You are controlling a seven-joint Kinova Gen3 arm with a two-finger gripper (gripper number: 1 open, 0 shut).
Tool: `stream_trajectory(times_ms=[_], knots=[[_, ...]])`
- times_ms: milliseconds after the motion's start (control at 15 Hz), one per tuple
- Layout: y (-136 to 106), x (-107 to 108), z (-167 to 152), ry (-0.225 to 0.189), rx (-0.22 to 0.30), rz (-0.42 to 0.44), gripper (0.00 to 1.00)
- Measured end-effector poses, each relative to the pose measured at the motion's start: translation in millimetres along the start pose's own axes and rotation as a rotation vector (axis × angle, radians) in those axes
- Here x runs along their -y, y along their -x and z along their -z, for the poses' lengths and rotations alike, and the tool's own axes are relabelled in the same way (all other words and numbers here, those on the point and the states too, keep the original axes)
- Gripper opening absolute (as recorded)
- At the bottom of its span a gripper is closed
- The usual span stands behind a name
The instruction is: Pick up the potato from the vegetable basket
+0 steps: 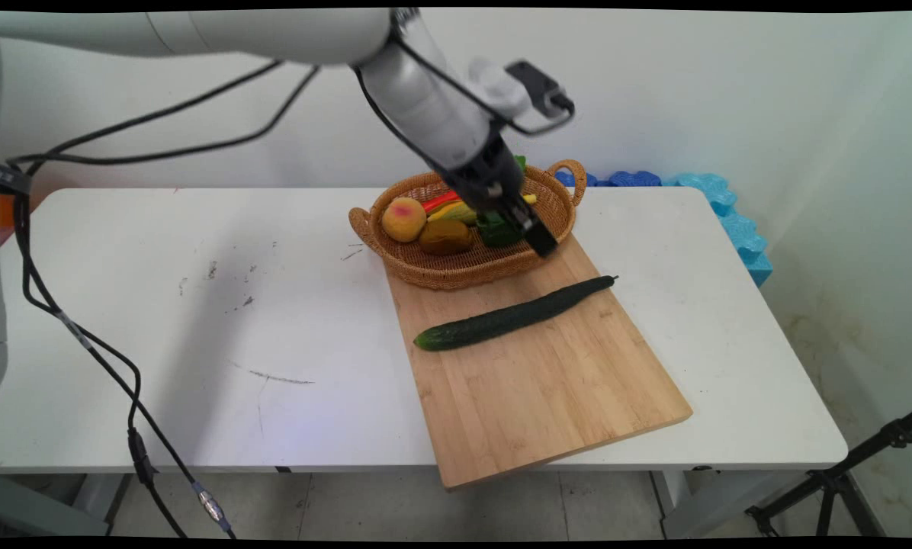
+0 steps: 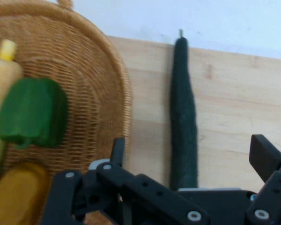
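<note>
The black two-finger gripper (image 1: 536, 236) is hanging over the oval wicker basket (image 1: 464, 267) rim, fingers spread wide, gripping nothing, near the green pepper (image 2: 33, 112).

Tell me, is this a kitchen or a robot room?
Probably a robot test room set up like a kitchen: a robot arm's gripper hangs over a basket of pretend-looking food, and a cucumber lies on a cutting board.
</note>
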Motion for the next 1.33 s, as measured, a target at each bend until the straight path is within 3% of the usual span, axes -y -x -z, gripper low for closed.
stream_trajectory(times_ms=[400,667,1000,1333], knots=[[-4,47,39,-0.045,0.002,-0.052,1.00],[8,84,45,-0.078,0.040,-0.086,1.00],[27,115,26,-0.094,0.104,-0.124,1.00],[35,129,-10,-0.084,0.139,-0.155,1.00]])
